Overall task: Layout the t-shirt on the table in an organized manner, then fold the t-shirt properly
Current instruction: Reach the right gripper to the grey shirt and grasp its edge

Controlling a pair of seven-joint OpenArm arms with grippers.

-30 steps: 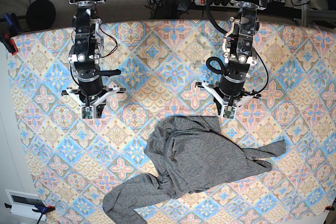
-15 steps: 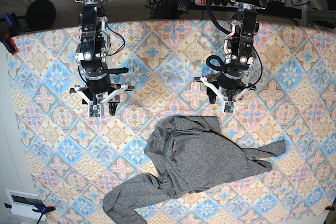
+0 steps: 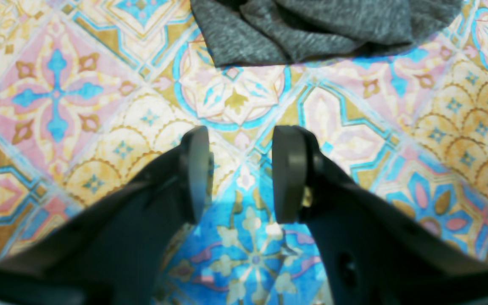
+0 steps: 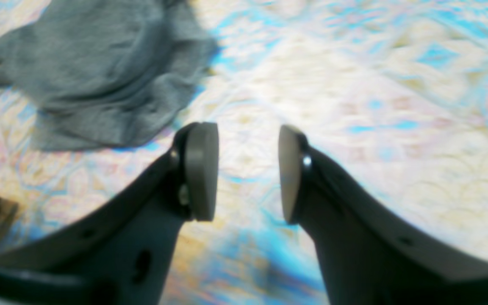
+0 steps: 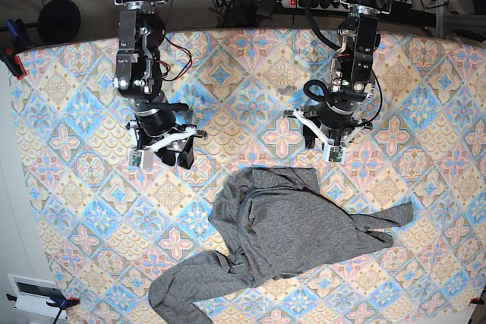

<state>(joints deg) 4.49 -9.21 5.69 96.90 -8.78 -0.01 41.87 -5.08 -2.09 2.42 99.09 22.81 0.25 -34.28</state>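
Dark-grey t-shirt (image 5: 292, 225) crumpled on the patterned bench (image 5: 68, 195), toward the near edge and right of centre in the base view; one long sleeve trailing to the near left, the other reaching out to the right, body bunched and creased, not laid flat

Left claw (image 5: 325, 145) above bare bench just beyond the shirt's far edge, near the fabric but apart from it; in the left wrist view (image 3: 240, 173) pads spread with a clear gap, tiled cloth visible between them, nothing held, grey fabric lying across the top of that view

Right claw (image 5: 165, 155) over bare bench to the left of the shirt in the base view, well apart from it; in the right wrist view (image 4: 247, 173) pads likewise spread and empty, blurred cloth below, shirt (image 4: 95, 76) seen off to the upper left
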